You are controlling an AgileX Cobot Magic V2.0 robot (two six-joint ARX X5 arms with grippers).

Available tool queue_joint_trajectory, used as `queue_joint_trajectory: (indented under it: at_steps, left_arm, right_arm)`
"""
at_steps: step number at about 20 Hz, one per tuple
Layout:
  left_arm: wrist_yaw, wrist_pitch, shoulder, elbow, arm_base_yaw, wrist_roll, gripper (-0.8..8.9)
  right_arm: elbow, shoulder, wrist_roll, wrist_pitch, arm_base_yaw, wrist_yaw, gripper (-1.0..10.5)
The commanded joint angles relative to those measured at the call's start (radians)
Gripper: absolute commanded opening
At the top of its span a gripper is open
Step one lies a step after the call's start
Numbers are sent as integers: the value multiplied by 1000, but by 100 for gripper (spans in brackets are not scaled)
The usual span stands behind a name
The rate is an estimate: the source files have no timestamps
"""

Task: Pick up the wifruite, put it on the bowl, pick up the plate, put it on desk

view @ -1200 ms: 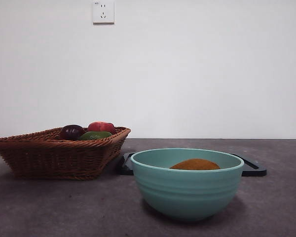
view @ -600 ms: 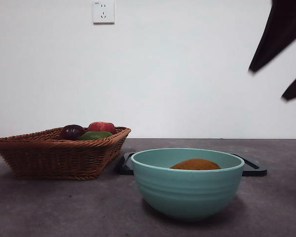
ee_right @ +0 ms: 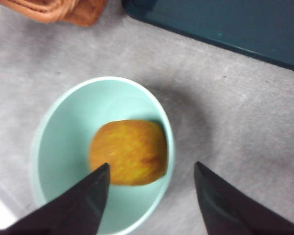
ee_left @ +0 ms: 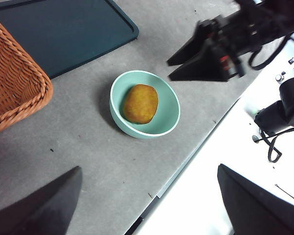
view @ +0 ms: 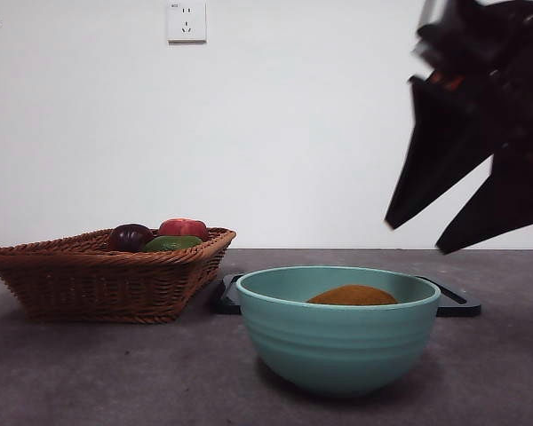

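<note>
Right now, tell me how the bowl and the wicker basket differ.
The bowl is round, smooth teal glaze; the wicker basket is angular, woven brown. The bowl holds a single brown fruit; the basket holds several pieces, dark, red and green. The bowl stands nearer the front camera. Both rest on the desk.

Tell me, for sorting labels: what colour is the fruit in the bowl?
Orange-brown fruit; left wrist view.

Front view: low, level across the desk (view: 89,373), bowl (view: 338,342) near. Left wrist view: high, looking down. Right wrist view: close above. All three share the bowl.
</note>
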Motion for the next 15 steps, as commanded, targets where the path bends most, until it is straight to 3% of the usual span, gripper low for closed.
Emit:
queue_joint_trajectory:
  at_steps: [1, 10, 15]
  left_arm:
    - [3, 6, 5, 10, -5, 9, 436]
    - [3, 6, 5, 10, -5, 9, 436]
    - [3, 6, 5, 10, -5, 9, 436]
  right_arm:
    - [5, 55, 15, 34, 23, 63, 210]
    - [5, 196, 17, 154, 52, 87, 147]
    - [5, 207, 15, 179, 53, 89, 7]
